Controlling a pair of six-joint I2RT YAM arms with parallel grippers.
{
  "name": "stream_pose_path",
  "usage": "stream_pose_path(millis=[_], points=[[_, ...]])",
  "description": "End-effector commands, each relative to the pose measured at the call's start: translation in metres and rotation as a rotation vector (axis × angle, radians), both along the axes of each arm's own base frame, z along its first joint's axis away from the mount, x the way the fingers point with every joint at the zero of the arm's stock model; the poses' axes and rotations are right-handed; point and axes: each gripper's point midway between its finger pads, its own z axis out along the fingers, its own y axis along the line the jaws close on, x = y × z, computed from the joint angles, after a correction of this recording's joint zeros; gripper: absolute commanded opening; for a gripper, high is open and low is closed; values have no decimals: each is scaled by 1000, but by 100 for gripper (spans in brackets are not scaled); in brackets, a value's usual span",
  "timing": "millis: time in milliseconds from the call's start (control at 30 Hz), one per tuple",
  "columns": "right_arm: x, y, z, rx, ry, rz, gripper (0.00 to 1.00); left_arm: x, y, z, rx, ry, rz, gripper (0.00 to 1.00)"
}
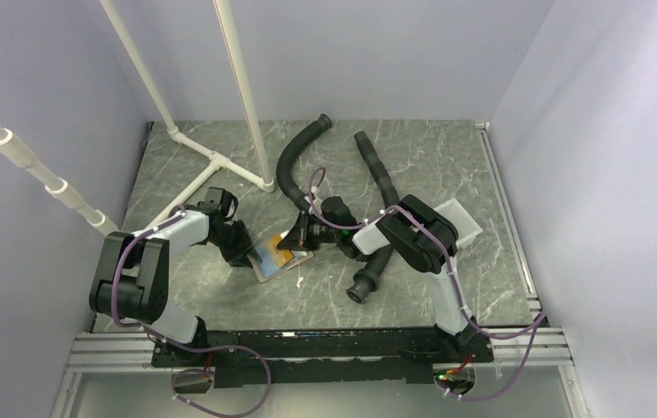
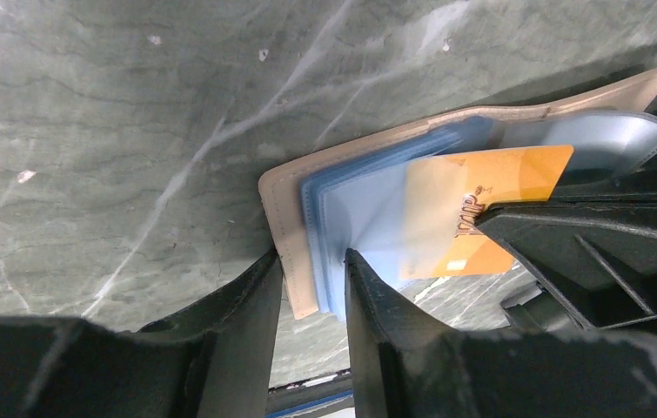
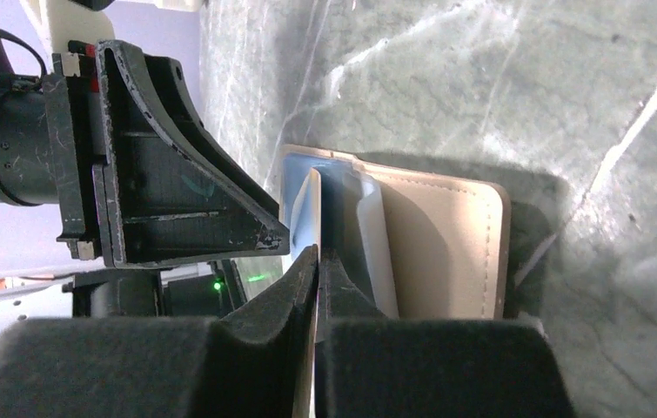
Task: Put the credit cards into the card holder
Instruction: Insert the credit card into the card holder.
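Observation:
The tan card holder (image 1: 278, 261) lies open on the marbled table between the two arms, its blue sleeves fanned up. My left gripper (image 1: 239, 252) is closed over its left edge: the tan cover (image 2: 283, 209) and the blue sleeves sit between the fingers (image 2: 311, 279). My right gripper (image 1: 296, 237) is shut on an orange-yellow credit card (image 2: 490, 178), whose far end lies partly inside a clear blue sleeve. In the right wrist view the card (image 3: 307, 205) shows edge-on, pinched at the fingertips of the gripper (image 3: 318, 257) beside the card holder (image 3: 438, 244). Other credit cards are out of view.
A shallow white tray (image 1: 465, 219) sits behind the right arm. Black corrugated hoses (image 1: 294, 165) (image 1: 377, 174) lie at the back, and one end (image 1: 366, 280) rests beside the right arm. A white pipe frame (image 1: 211, 157) stands at the back left.

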Motion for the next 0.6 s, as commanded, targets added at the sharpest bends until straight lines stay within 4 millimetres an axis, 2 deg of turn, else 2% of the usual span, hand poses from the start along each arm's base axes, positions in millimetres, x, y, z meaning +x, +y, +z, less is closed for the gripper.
stream_pose_path(millis=[0, 133, 267, 433, 567], points=[[3, -8, -1, -43, -3, -76, 8, -27, 1, -17, 18, 86, -6, 37], [-2, -17, -2, -139, -69, -40, 24, -27, 2, -13, 19, 67, 1, 37], [-3, -26, 3, -246, -182, 26, 35, -28, 3, -10, 24, 52, 4, 38], [-6, -24, 1, -320, -236, 95, 39, -30, 2, -9, 15, 49, 9, 37], [-12, -13, -1, -286, -231, 137, 36, -31, 2, -9, 13, 39, 15, 37]])
